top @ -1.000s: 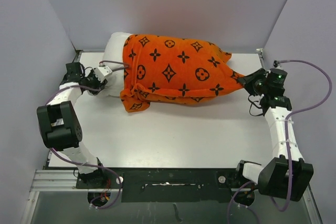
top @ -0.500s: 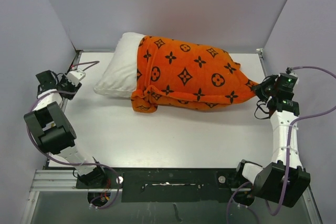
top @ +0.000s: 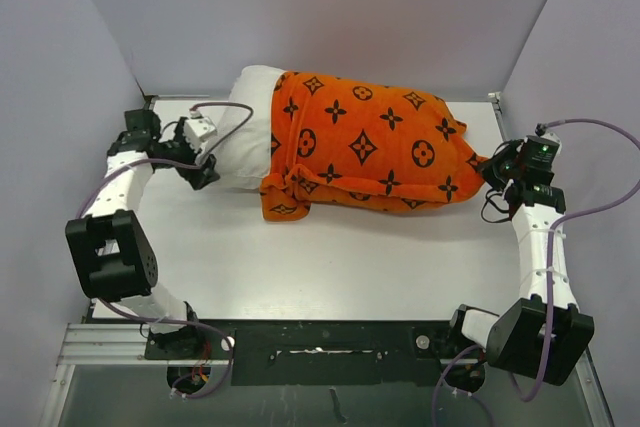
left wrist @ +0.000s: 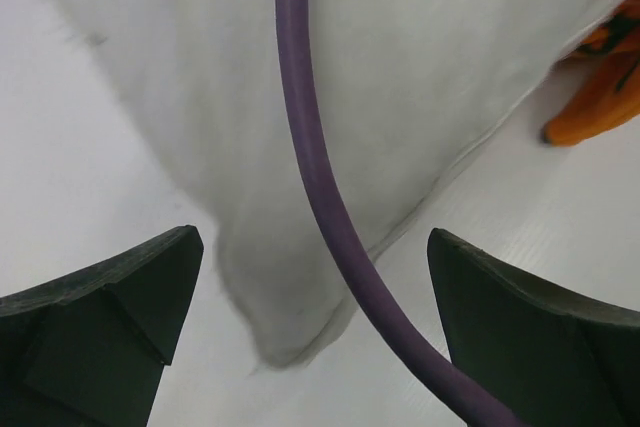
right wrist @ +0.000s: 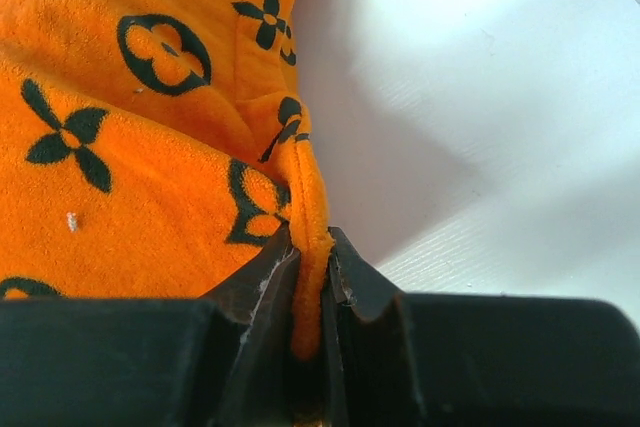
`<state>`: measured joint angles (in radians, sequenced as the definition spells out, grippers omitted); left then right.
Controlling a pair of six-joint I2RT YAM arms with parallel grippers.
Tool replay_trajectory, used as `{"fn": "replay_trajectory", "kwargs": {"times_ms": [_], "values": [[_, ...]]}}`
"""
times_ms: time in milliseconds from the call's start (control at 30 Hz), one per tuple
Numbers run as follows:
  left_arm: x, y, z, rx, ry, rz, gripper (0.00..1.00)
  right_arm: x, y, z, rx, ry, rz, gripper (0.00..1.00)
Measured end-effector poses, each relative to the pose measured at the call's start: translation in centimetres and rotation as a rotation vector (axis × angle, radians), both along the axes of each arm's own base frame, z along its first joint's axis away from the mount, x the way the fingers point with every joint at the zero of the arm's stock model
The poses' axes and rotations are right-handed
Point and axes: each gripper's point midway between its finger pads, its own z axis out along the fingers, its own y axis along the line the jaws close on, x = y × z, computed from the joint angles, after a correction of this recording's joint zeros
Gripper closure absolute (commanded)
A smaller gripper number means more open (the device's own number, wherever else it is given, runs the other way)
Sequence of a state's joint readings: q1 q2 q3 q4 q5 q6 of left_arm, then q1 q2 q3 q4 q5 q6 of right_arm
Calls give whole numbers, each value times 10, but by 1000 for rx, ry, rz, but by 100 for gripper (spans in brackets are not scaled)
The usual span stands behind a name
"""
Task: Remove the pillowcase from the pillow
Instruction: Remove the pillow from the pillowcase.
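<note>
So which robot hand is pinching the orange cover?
The right hand: it is shut on a fold of the orange pillowcase. The left hand stands wide open at a corner of the white pillow, gripping nothing.

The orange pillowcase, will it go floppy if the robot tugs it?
Probably floppy: the pillowcase bunches into folds at its open end and crumples thin where the right gripper pinches it. Likely not slippery: its plush looks fuzzy. It may drag the pillow inside it.

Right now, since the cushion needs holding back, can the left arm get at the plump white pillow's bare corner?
Probably yes: the left end effector stands open right at the corner of the plump white pillow; only its own purple cable crosses the gap.
</note>
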<state>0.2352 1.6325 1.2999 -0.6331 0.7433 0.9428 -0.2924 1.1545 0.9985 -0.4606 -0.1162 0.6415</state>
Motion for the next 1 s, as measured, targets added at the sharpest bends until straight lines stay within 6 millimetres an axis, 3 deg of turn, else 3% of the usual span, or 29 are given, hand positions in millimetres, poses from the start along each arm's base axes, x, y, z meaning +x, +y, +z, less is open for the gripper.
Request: {"fn": "replay_trajectory", "kwargs": {"times_ms": [67, 133, 433, 467, 500, 533, 567, 600, 733, 900, 1000], "values": [[-7, -34, -8, -32, 41, -52, 2, 0, -1, 0, -12, -1, 8, 100], [-10, -53, -15, -61, 89, -60, 2, 0, -1, 0, -23, -1, 17, 100], [29, -87, -31, -113, 139, 1, 3, 9, 11, -6, -43, -9, 93, 100], [31, -92, -36, -98, 136, -8, 13, 11, 13, -7, -44, -8, 104, 100], [34, -97, -41, -79, 139, -18, 36, 12, 15, -8, -44, -8, 114, 100], [36, -101, -47, -63, 145, -26, 72, 13, 17, -9, -44, -7, 122, 100], [41, -106, -53, -38, 146, -49, 95, 14, 19, -10, -42, -7, 131, 100], [45, -109, -57, -30, 155, -55, 100, 15, 20, -11, -40, -6, 139, 100], [63, -116, -62, 10, 156, -67, 100, 17, 23, -15, -30, 5, 151, 100], [70, -104, -66, 39, 112, -26, 100, 16, 21, -16, -36, 17, 137, 100], [77, -86, -69, 38, 93, 21, 100, 11, 13, -15, -42, 28, 103, 100]]}}
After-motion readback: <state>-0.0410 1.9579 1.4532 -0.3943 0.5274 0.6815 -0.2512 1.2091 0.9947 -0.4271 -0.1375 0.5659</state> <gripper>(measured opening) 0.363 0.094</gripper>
